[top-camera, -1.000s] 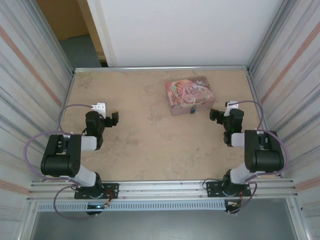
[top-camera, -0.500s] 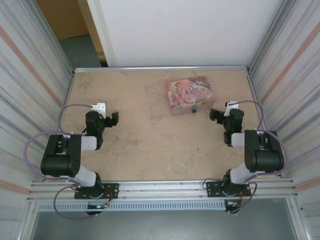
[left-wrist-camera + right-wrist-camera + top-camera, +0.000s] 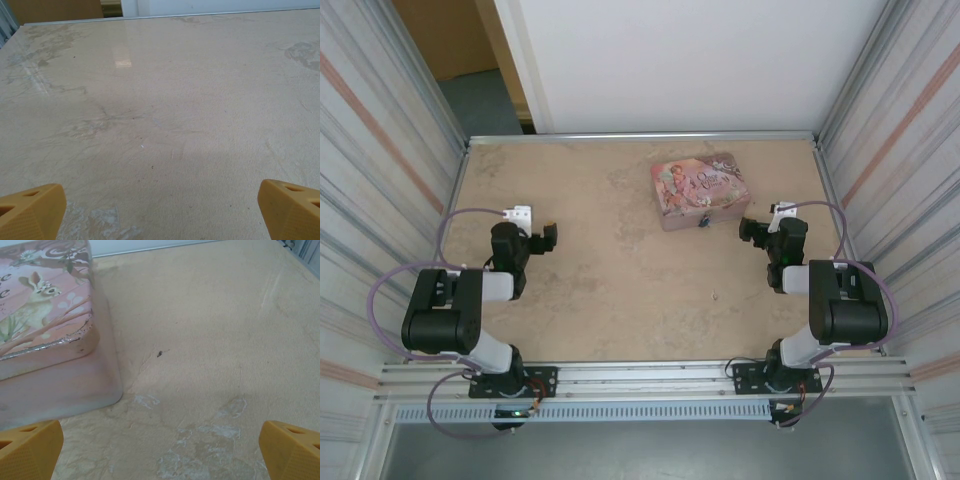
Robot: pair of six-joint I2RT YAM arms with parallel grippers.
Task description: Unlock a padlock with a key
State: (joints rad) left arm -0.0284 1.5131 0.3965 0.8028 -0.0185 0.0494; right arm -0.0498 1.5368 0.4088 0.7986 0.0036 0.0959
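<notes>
**Opening step, as judged: the approach is not yet begun.** The left gripper (image 3: 549, 238) and right gripper (image 3: 748, 230) hang low over the table (image 3: 590, 290), jaws spread fully wide and holding nothing. The padlock (image 3: 703, 219), tiny and dark with a bluish part, sits at the near front wall of the pink tin (image 3: 700, 185), nearer the right gripper. The key is too small to make out. The next move probably calls for a fine, precise pinch. The tin is a rounded rectangle with a glossy printed lid; the table is beige, mottled and scuffed.

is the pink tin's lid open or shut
Shut: the pink tin has its lid lying flat on the base, with the padlock at its front edge.
</notes>
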